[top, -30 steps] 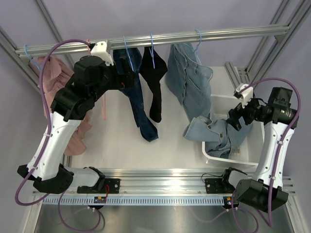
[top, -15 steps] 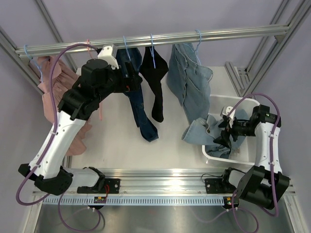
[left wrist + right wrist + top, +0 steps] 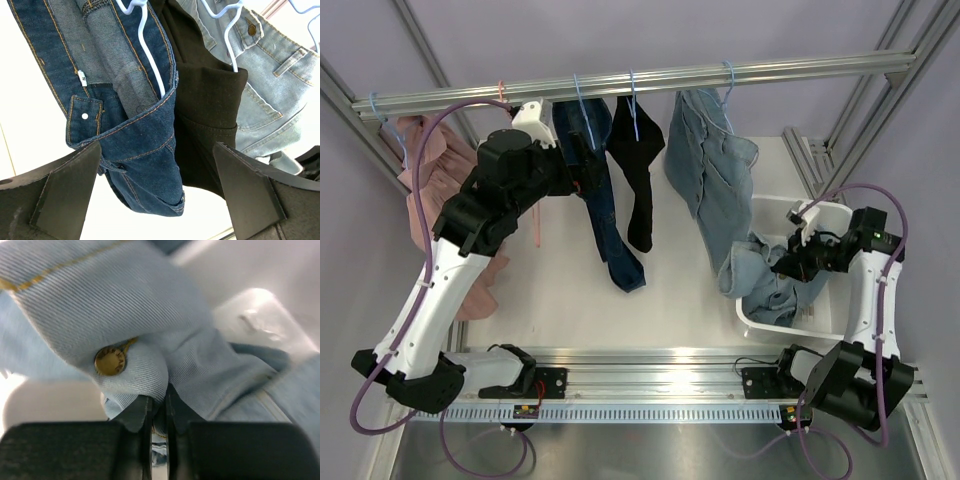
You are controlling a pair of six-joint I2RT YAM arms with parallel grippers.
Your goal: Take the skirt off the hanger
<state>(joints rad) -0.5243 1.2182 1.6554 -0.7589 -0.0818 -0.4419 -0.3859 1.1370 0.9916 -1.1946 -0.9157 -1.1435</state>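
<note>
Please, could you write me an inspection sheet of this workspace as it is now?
Surface: white table, clothes hanging above it.
Job's things: light denim cloth, perhaps the skirt, hangs from a blue hanger; more lies in the white bin.
Clutter: dark jeans, black garment, pink garment, all on the rail.
Hands: left hand open, facing the dark jeans; right hand shut on the light denim cloth.
Cables: purple cables loop over both arms.
Surroundings: metal frame, lilac walls.
</note>
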